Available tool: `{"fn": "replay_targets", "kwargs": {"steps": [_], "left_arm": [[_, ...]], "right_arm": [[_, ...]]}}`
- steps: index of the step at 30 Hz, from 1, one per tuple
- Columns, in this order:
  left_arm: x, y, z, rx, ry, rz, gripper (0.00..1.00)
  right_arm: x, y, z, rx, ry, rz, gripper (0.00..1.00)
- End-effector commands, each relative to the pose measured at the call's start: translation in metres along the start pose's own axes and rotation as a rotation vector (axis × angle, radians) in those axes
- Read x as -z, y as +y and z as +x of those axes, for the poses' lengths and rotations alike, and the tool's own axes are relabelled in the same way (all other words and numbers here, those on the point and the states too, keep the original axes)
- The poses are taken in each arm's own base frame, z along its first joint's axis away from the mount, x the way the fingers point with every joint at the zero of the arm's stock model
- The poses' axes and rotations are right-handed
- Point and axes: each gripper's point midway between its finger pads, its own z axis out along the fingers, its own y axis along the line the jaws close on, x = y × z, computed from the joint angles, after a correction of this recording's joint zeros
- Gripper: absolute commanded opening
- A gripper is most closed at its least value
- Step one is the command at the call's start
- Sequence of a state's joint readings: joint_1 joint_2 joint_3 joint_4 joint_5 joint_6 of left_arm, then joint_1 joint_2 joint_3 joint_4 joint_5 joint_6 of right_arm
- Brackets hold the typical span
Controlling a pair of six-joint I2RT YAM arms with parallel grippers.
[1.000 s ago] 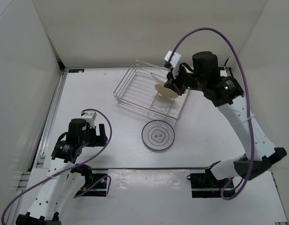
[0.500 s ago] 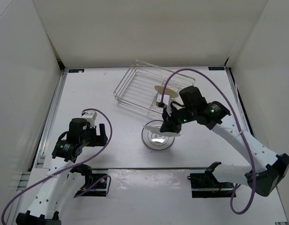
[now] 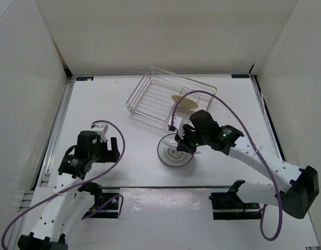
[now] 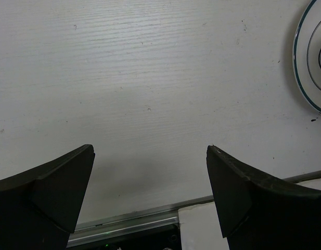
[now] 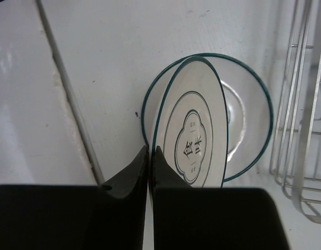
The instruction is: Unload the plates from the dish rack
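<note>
Your right gripper [image 5: 150, 151] has its jaws pinched shut on the rim of the tilted plate [image 5: 194, 140], a white one, which hangs steeply on edge over the flat plate [image 5: 243, 114] lying near the middle of the tabletop [image 3: 124, 172]. The grip is on a thin rim only, so the main risk is that the plate pivots or slips out before it is level. If you let go at this angle it would likely drop edge-first, clatter on the one below, and perhaps knock it askew or roll off toward the near edge. I can't tell whether its lower edge already touches the flat plate, so lower it gently and flatten it before you open the jaws.

The dish rack [image 3: 150, 96] sits toward the far edge, just beyond the flat plate, close enough that a wide swing of the wrist could catch its near wall. It holds one tan plate [image 3: 183, 100], upright in the dividers at its right end; I see nothing else in it.

Your left gripper [image 4: 150, 151] hangs with its jaws wide apart and empty over bare tabletop toward the left edge
</note>
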State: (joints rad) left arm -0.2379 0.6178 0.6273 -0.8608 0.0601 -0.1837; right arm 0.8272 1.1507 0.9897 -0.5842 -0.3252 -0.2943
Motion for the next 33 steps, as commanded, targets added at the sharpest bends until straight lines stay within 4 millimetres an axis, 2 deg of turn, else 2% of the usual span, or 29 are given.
{"fn": "replay_targets", "kwargs": {"steps": [1,5,10,16,21,25,31,33], "left_arm": [[0.002,-0.004,-0.005,-0.002,-0.019,0.017,1.0],[0.002,-0.004,-0.006,-0.003,-0.018,0.018,1.0],[0.003,-0.004,-0.007,-0.002,-0.023,0.016,1.0],[0.003,-0.004,-0.007,-0.003,-0.026,0.018,1.0],[0.003,-0.004,-0.007,-0.004,-0.026,0.019,1.0],[0.004,-0.004,-0.007,-0.004,-0.028,0.018,1.0],[0.004,-0.004,-0.007,-0.005,-0.031,0.018,1.0],[0.004,-0.004,-0.008,-0.001,-0.032,0.019,1.0]], "right_arm": [[0.003,-0.021,-0.029,0.063,-0.113,0.128,0.0],[-0.002,-0.03,-0.034,0.08,-0.13,0.178,0.0],[-0.022,-0.037,-0.018,0.075,-0.062,0.206,0.0],[-0.032,-0.042,-0.002,0.067,-0.053,0.276,0.0],[-0.036,-0.034,0.007,0.051,-0.003,0.253,0.26],[-0.038,-0.023,0.011,0.024,0.024,0.202,0.29],[-0.044,-0.001,0.013,-0.029,0.058,0.09,0.4],[-0.044,0.005,0.007,-0.036,0.067,0.051,0.42]]}}
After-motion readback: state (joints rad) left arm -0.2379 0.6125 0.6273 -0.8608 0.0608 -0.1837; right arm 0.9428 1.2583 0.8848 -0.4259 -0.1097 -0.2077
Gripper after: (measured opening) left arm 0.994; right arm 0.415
